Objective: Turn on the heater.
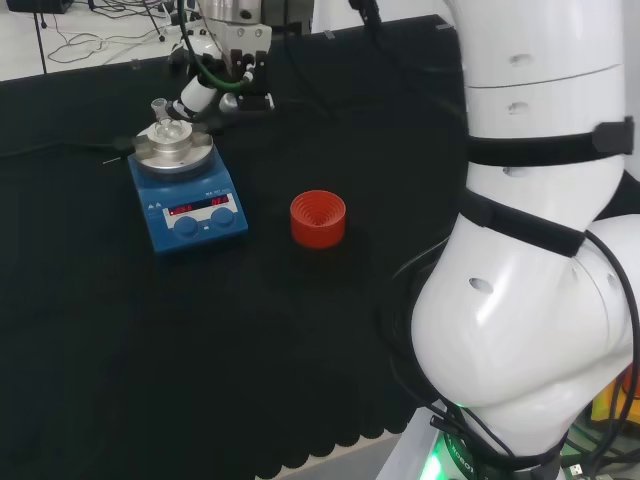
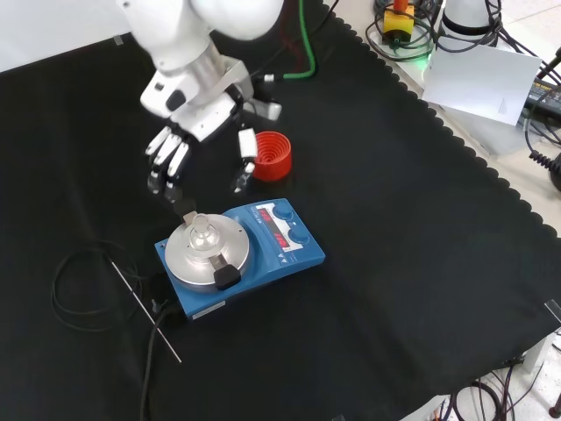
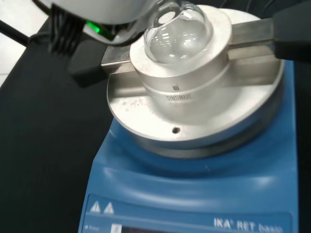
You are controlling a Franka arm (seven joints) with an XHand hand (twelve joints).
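**Hand poised behind the heater, controls not yet reached**

The blue hotplate heater with a round silver metal top (image 2: 241, 254) sits on the black cloth worktop (image 2: 394, 263), and everything else is placed from it. Its front panel, with two blue knobs (image 2: 292, 226) and a lit red display, faces right in the front view. On the silver plate stands a small round clear glass flask (image 2: 203, 235), seated in a metal block; the wrist view looks down on that flask (image 3: 177, 31) from close by.

The black and white hand (image 2: 175, 153) hangs above and just behind the heater's far edge in the front view. Its fingers (image 2: 162, 171) are nearly straight, pointing down and spread, with nothing in them. They are apart from the heater and nearer the flask than the knobs.

By my reading, the approach step is in hand. The next move calls for carrying the fingers across to the panel side and onto a knob, keeping clear of the flask.

A red ribbed ring stand (image 2: 272, 155) lies beyond the heater's panel end, near the thumb.
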